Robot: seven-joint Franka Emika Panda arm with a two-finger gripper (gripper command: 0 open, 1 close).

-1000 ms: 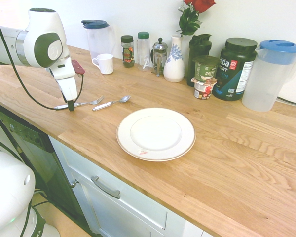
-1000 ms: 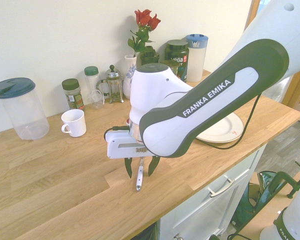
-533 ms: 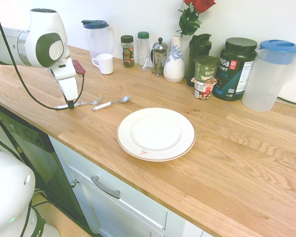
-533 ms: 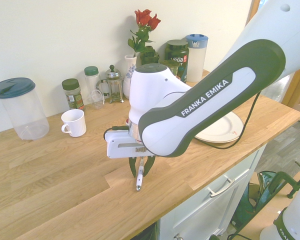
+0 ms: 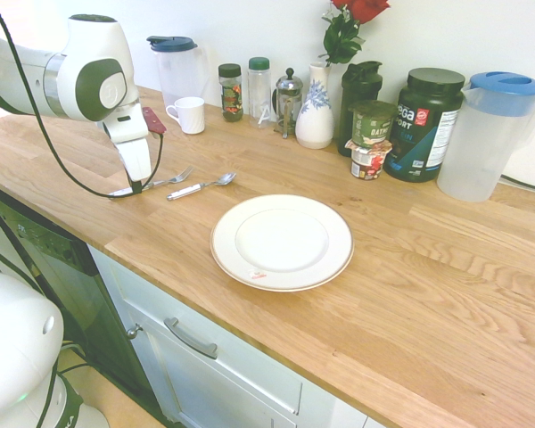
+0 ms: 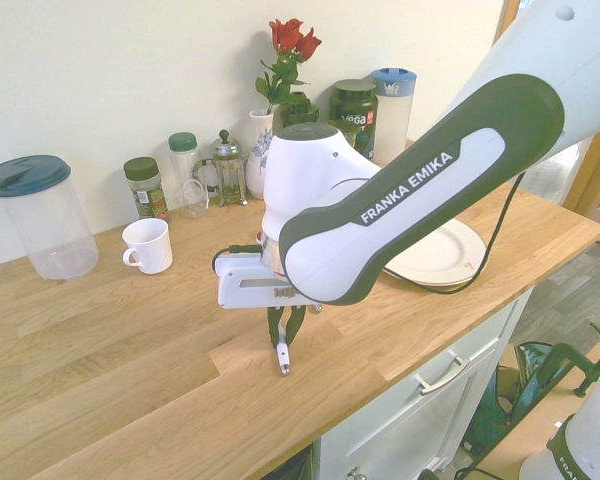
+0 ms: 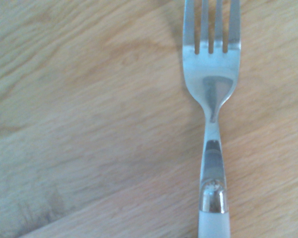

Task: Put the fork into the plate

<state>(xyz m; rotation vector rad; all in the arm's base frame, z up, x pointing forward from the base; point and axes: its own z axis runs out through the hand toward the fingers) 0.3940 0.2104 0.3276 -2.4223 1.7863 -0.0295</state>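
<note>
- The claw is closed on the white handle of the fork, over the tabletop; clock directions here run from the claw across the first exterior view.
- The fork's tines point between 2 and 3 o'clock; it is outside the plate.
- The spoon lies just beside the fork, at 3 o'clock, its bowl end pointing away from the claw.
- The plate sits near 4 o'clock, beyond the spoon, with a reddish mark near its rim.
- The white mug stands upright at 1 o'clock, in front of the dark-lidded pitcher.
- Between 1 and 2 o'clock stand two jars.
- At 2 o'clock are the French press and the vase of red roses.
- Almost at 3 o'clock, farthest out, stands the blue-lidded jug.
</note>
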